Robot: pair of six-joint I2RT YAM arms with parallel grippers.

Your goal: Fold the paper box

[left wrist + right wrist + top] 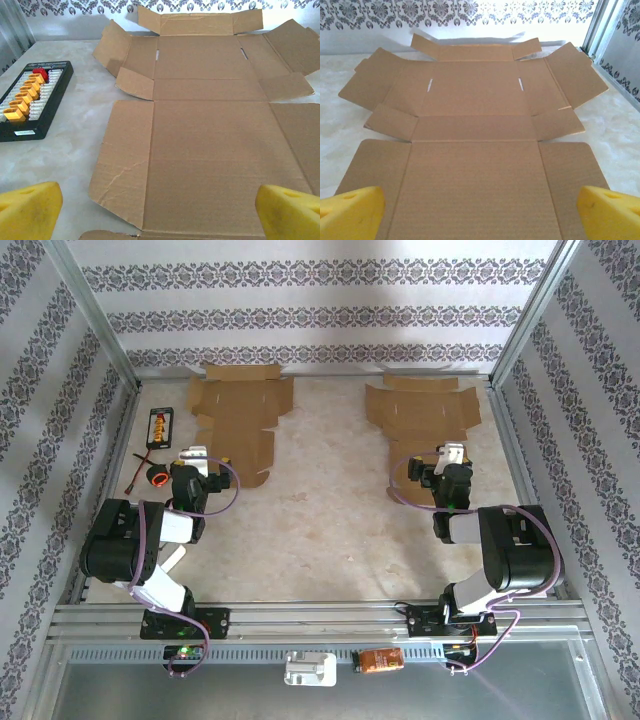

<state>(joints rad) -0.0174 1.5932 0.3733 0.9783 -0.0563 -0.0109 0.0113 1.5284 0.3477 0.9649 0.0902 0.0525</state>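
Observation:
Two flat, unfolded brown paper box blanks lie on the pale table. The left blank (240,425) is in front of my left gripper (208,466), and the right blank (425,418) is in front of my right gripper (447,464). In the left wrist view the cardboard (210,145) spreads under the left gripper (160,220), whose yellow fingertips (27,210) stand wide apart and empty. In the right wrist view the right gripper (480,220) hangs open over the near panel of its cardboard (475,175), yellow fingertips (610,212) apart, holding nothing.
A black board with yellow connectors (160,426) (32,100) lies left of the left blank. A red and black part with wires (152,476) sits beside the left arm. Metal frame posts and patterned walls (320,315) bound the table. An orange pack (380,660) rests on the near rail.

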